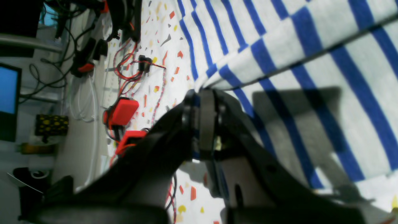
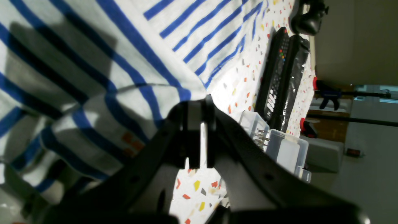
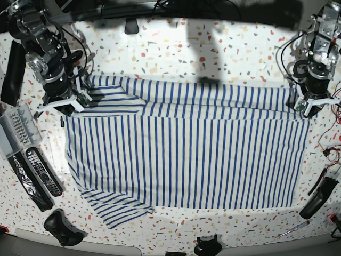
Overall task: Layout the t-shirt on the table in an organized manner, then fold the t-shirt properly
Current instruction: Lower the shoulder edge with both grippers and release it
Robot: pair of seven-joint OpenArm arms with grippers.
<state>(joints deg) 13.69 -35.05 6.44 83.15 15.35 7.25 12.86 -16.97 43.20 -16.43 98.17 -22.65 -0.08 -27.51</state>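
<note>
The t-shirt [image 3: 186, 154], white with blue stripes, lies spread wide across the speckled table [image 3: 213, 58], with one sleeve sticking out at the near left. A band of it along the far edge lies doubled over the rest. My left gripper [image 3: 305, 111] is at the shirt's right edge. In the left wrist view it [image 1: 203, 93] is shut on a fold of the striped cloth [image 1: 311, 62]. My right gripper [image 3: 66, 112] is at the shirt's left edge. In the right wrist view it [image 2: 200, 102] is shut on a corner of the cloth [image 2: 93, 62], well above the table [image 2: 236, 81].
Black remote controls [image 3: 45, 178] [image 2: 275, 77] and a clear plastic box [image 3: 13, 130] [image 2: 286, 149] lie left of the shirt. A black controller [image 3: 61, 226] sits at the near left. Red wires and red parts [image 1: 122, 110] lie right of the shirt, with a black tool [image 3: 319, 197] nearby.
</note>
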